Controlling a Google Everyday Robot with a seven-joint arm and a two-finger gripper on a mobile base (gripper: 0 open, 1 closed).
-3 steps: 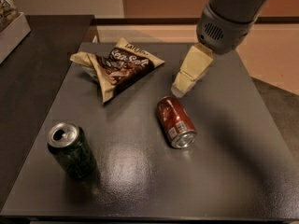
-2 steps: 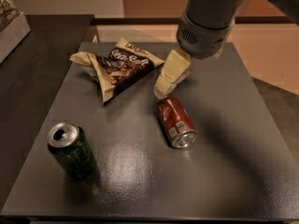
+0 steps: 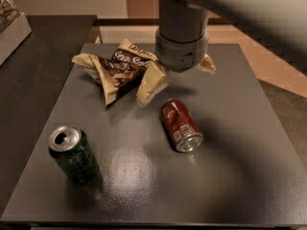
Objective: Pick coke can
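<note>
The coke can [image 3: 181,125] lies on its side on the grey table [image 3: 230,176], right of centre, dark red, with its silver end towards the front right and a white label patch on its side. My gripper [image 3: 179,75] hangs from the grey wrist above the table's far middle, just behind and above the can. It is open, with one cream finger [image 3: 151,83] down on the left in front of the snack bag and the other [image 3: 207,63] on the right. It holds nothing.
A dark green can [image 3: 73,153] with a silver top stands upright at the front left. A crumpled brown and cream snack bag [image 3: 115,68] lies at the back left. A dark counter [image 3: 43,56] with a white box [image 3: 9,28] adjoins on the left.
The gripper has moved left and lower, from the back right to above the space just behind the coke can. Both fingers now show. The cans and bag have not moved.
</note>
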